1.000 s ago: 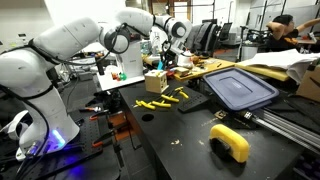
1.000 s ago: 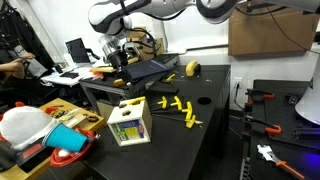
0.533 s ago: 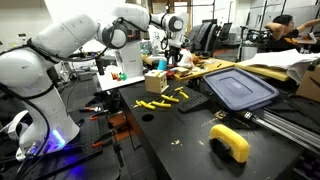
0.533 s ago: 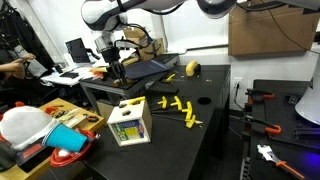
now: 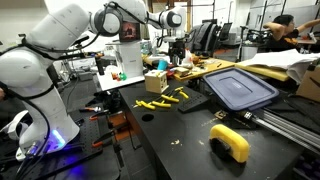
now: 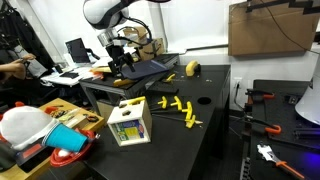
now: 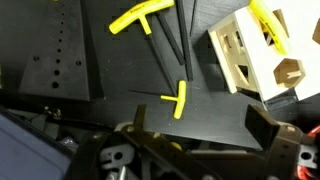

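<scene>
My gripper (image 7: 200, 125) hangs open above the black table (image 7: 120, 70), with nothing between its two dark fingers (image 7: 266, 126). A yellow T-shaped piece (image 7: 180, 98) lies on the table just beyond the fingers, and another (image 7: 140, 15) lies farther off. To the right stands a pale wooden box with cut-out holes (image 7: 255, 55), and a yellow piece (image 7: 268, 25) rests on its top. Both exterior views show the gripper (image 5: 176, 47) (image 6: 121, 64) held high behind the box (image 5: 155, 82) (image 6: 130, 123), apart from it. Several yellow pieces (image 5: 165, 99) (image 6: 180, 108) are scattered on the table.
A blue bin lid (image 5: 240, 88) (image 6: 150, 70) lies on the table, with a yellow curved object (image 5: 230, 142) (image 6: 193, 68) close to it. Cluttered desks and monitors (image 6: 75, 50) stand behind. A person (image 5: 285, 25) sits at the back. A blue cup sits beside the table.
The jaws have gone from shut to wide open. The arm has swung upward, and the gripper now sits higher and farther from the wooden box.
</scene>
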